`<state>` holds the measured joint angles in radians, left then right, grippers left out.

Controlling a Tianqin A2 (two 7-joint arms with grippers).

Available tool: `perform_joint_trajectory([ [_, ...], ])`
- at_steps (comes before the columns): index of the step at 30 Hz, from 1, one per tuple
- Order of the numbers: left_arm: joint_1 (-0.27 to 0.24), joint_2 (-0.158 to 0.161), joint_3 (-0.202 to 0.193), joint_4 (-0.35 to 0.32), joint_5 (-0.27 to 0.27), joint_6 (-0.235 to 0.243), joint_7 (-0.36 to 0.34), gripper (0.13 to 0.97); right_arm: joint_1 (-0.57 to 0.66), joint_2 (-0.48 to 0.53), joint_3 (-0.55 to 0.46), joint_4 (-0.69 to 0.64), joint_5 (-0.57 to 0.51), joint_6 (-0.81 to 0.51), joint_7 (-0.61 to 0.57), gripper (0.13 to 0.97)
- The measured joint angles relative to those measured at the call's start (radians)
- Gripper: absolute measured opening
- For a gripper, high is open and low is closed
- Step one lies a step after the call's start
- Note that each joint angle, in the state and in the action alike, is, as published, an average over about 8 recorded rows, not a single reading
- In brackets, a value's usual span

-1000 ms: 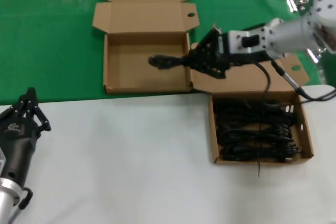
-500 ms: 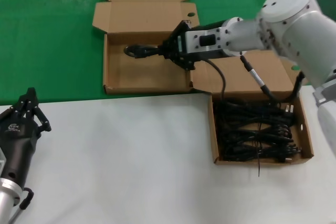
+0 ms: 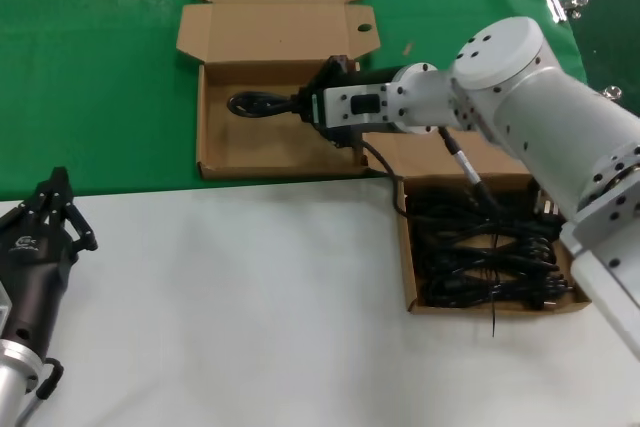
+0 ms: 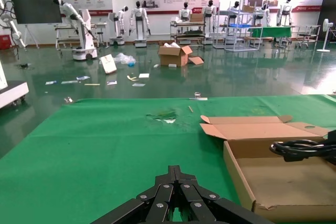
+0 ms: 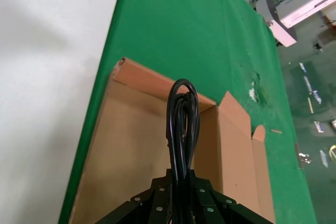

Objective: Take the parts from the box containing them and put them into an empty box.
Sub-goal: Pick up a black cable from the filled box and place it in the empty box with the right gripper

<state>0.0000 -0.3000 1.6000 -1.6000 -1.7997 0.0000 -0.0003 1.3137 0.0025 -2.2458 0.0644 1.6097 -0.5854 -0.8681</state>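
Observation:
My right gripper [image 3: 305, 107] is shut on one coiled black cable [image 3: 262, 102]. It holds the cable level above the empty brown box [image 3: 250, 147] on the green cloth, reaching in from that box's right side. In the right wrist view the cable [image 5: 181, 124] sticks straight out from the gripper [image 5: 180, 174] over the box floor [image 5: 131, 145]. Several more black cable bundles [image 3: 490, 252] lie in the other box [image 3: 403, 247] at the right on the white table. My left gripper [image 3: 55, 192] is parked at the lower left, shut and holding nothing.
The empty box's lid flap [image 3: 275, 32] lies open toward the back. The left wrist view shows the same box [image 4: 278, 182] with the held cable [image 4: 302, 149] above it. The robot's thin cable [image 3: 470, 182] hangs over the full box.
My right arm has carried the cable leftward, from over the empty box's right wall to farther over its inside. The left arm has not moved.

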Motion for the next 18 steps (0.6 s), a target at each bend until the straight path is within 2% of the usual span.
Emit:
perform_joint_trajectory([
  [11, 0.0, 0.0, 0.0, 0.0, 0.0, 0.0, 0.0, 0.14, -0.037, -0.002, -0.341, 0.055, 0.386, 0.095, -0.056, 0.19],
  [18, 0.0, 0.0, 0.0, 0.0, 0.0, 0.0, 0.0, 0.14, -0.043, -0.002, -0.464, 0.069, 0.533, 0.121, -0.086, 0.22],
])
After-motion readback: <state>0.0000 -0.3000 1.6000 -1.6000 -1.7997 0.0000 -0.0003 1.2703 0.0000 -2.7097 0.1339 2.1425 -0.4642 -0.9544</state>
